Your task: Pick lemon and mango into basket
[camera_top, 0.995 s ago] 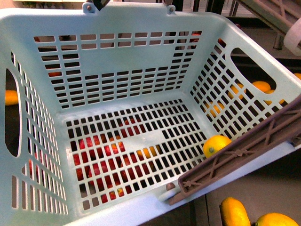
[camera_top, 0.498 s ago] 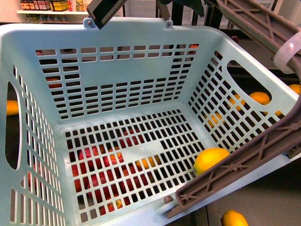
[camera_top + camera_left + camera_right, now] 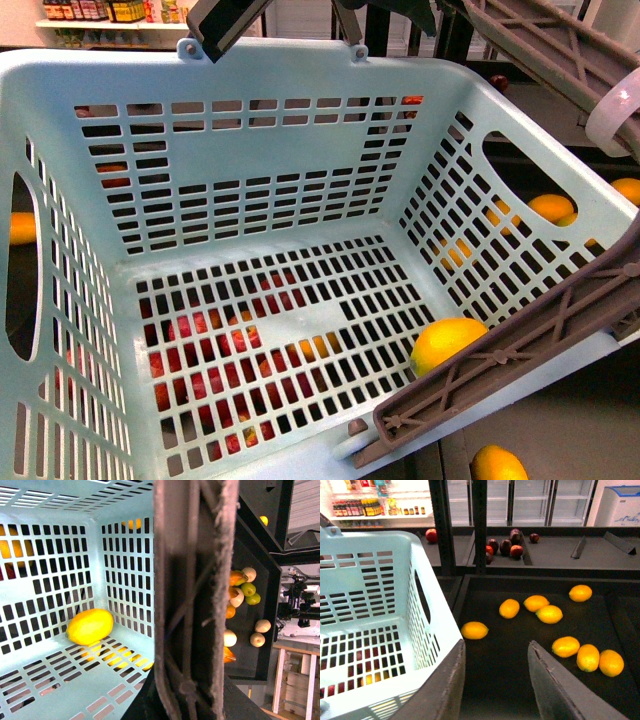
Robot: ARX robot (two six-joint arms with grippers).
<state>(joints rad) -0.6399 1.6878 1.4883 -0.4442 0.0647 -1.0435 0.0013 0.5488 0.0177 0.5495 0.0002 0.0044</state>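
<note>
The pale turquoise basket (image 3: 270, 150) fills the front view, tilted, its brown-grey handle (image 3: 520, 335) crossing the near right corner. One yellow lemon (image 3: 445, 342) lies on the slotted floor against that corner; the left wrist view shows the lemon (image 3: 90, 626) too. My left gripper (image 3: 190, 695) is shut on the basket's handle (image 3: 192, 580). My right gripper (image 3: 495, 680) is open and empty over a dark tray, just right of the basket (image 3: 375, 605). No fruit in view is clearly the mango.
Several loose lemons (image 3: 550, 614) lie on the dark tray (image 3: 520, 645) and dark red fruit (image 3: 502, 546) sits behind it. Red fruit (image 3: 200, 340) shows through the basket floor. A partly seen yellow fruit (image 3: 498, 463) lies below the basket. Mixed fruit (image 3: 240, 595) fills a side tray.
The basket has shifted and tipped a little in the front view. The lemon has rolled slightly down and left along the floor, staying by the handle corner.
</note>
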